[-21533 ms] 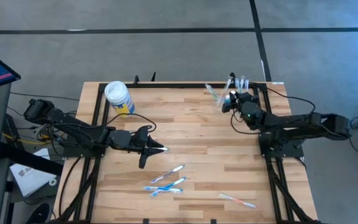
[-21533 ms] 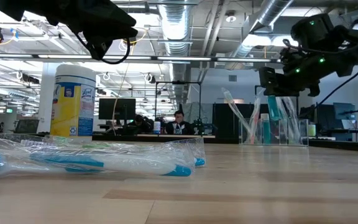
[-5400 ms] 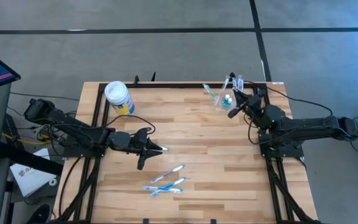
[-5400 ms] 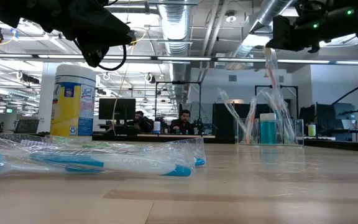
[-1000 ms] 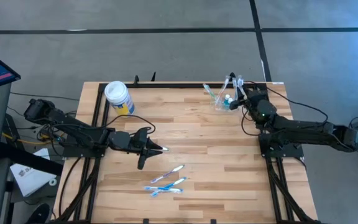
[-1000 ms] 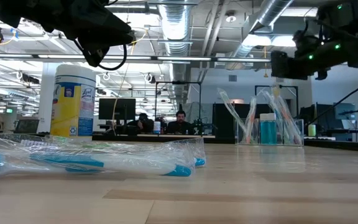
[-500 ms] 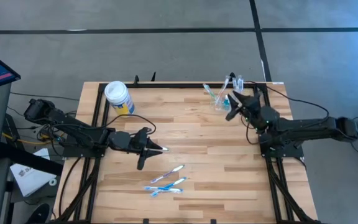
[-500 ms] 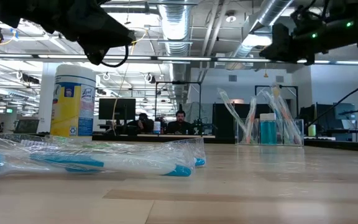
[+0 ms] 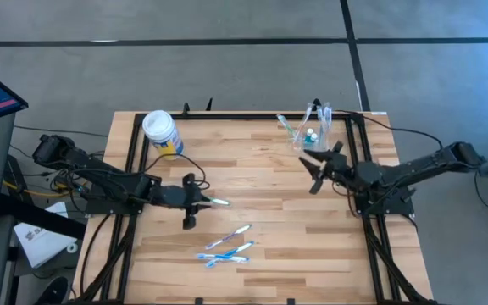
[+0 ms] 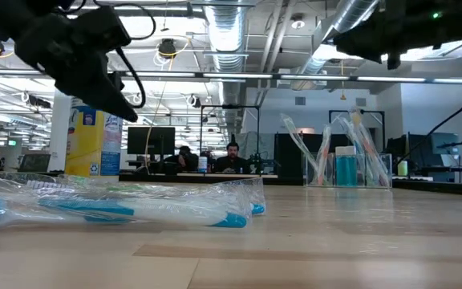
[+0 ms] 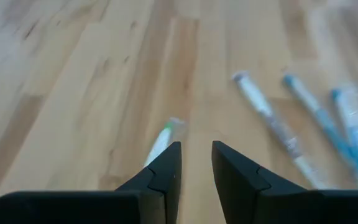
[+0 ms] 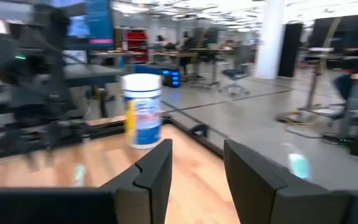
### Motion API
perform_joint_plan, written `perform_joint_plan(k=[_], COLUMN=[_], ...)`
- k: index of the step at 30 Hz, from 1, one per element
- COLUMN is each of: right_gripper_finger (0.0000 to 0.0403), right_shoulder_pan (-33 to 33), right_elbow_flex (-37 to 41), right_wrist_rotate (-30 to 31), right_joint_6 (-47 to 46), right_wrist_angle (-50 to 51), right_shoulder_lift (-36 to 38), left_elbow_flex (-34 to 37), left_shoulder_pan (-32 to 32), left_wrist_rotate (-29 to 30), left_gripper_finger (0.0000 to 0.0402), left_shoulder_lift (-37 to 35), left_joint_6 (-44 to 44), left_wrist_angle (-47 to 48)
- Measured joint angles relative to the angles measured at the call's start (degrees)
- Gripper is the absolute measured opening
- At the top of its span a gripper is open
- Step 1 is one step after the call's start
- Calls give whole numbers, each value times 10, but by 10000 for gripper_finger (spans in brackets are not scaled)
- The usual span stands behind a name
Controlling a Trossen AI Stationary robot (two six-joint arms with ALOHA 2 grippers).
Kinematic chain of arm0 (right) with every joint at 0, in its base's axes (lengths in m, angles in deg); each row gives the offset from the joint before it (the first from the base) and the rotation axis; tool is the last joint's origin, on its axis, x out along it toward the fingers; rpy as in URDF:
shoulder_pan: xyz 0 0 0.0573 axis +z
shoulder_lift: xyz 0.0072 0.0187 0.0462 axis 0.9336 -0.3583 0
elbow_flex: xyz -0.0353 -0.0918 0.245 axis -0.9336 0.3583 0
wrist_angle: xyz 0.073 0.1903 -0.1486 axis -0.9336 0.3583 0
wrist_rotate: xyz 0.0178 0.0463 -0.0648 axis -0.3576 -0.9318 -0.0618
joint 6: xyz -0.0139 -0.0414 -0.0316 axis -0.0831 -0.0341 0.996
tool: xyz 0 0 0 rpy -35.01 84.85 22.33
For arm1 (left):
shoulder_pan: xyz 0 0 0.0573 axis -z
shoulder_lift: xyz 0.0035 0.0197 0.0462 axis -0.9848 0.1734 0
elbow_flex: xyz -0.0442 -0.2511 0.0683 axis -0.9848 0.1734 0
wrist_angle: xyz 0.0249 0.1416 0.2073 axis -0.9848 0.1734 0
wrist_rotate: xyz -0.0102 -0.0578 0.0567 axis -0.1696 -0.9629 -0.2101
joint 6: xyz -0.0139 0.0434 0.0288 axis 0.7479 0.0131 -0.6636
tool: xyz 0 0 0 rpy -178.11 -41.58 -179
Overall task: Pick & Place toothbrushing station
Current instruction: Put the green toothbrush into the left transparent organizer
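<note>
The clear plastic cup (image 9: 312, 135) stands at the table's far right with several toothbrushes and a teal item upright in it; it also shows in the low view (image 10: 351, 164). My right gripper (image 9: 312, 169) is open and empty, near-side of the cup and raised above the table (image 10: 367, 36). My left gripper (image 9: 190, 202) hovers left of centre, fingers a little apart and empty. A green-tipped toothbrush (image 9: 219, 202) lies flat on the wood just beyond its fingertips (image 11: 160, 142). Wrapped toothbrushes (image 9: 227, 246) lie flat near the front.
A white-lidded yellow-and-blue canister (image 9: 161, 131) stands at the far left (image 10: 95, 136). The wrapped toothbrushes fill the low view's foreground (image 10: 135, 205). Bare wood lies between the two arms. People sit at desks in the room beyond (image 10: 231, 156).
My right gripper has drawn away from the cup toward the table's near edge and centre, empty and risen. My left gripper has shifted a little toward the table's left edge and dipped lower. The cup and the toothbrushes have stayed where they were, except one toothbrush from the table's front right, now in the cup.
</note>
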Motion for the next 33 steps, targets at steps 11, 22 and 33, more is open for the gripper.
perform_joint_plan(k=[11,22,33], right_gripper_finger=[127,123,122], right_shoulder_pan=[69,68,68], right_elbow_flex=[-1,-1,-1], right_wrist_rotate=[0,1,1], right_joint_6=[14,17,17], right_wrist_angle=[-45,-61,-61], right_shoulder_lift=[-51,-61,-61], left_elbow_flex=[0,24,82], left_shoulder_pan=[-5,-29,-30], left_wrist_rotate=[66,67,56], left_gripper_finger=[85,139,199], left_shoulder_lift=[0,0,0], left_joint_6=[27,44,87], left_wrist_angle=[132,184,177])
